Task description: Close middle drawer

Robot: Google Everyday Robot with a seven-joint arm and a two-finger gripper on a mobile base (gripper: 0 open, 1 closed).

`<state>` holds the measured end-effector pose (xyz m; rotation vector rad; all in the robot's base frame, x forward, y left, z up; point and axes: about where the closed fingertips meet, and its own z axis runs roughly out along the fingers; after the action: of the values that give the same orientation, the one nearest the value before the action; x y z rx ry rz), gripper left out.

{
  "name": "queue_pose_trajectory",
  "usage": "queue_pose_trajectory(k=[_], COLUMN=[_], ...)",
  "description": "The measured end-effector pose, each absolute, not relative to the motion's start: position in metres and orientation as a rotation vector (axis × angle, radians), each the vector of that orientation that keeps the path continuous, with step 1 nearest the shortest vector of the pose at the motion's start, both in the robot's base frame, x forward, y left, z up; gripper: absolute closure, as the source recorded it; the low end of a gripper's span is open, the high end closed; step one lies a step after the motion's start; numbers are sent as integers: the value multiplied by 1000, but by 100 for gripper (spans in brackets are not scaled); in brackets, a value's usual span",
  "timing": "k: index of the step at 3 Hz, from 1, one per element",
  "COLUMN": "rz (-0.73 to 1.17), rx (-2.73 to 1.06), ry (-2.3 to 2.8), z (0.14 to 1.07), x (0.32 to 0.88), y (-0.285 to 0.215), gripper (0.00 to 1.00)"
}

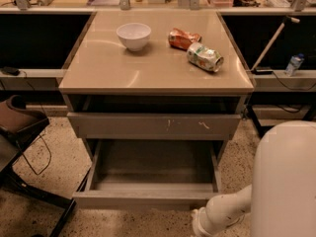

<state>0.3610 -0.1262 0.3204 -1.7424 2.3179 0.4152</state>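
The middle drawer [148,200] stands pulled far out beneath the counter's [148,73] front edge, its grey box open to reach from above. The scratched upper drawer [153,126], slightly out, overhangs the box's rear. The gripper [200,226] sits low by the drawer front's right end, the white arm [284,181] filling that side. A dark chair [19,127] crowds the left edge. A bowl [133,35] and two crushed cans [205,57] occupy the back half; the front strip is free.
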Motion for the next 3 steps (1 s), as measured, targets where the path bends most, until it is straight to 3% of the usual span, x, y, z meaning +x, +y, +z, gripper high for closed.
queue_pose_trajectory(k=[3], rz=[234], rx=[-1481], ry=[2445], z=[330], x=[458], y=[-144], gripper=[0])
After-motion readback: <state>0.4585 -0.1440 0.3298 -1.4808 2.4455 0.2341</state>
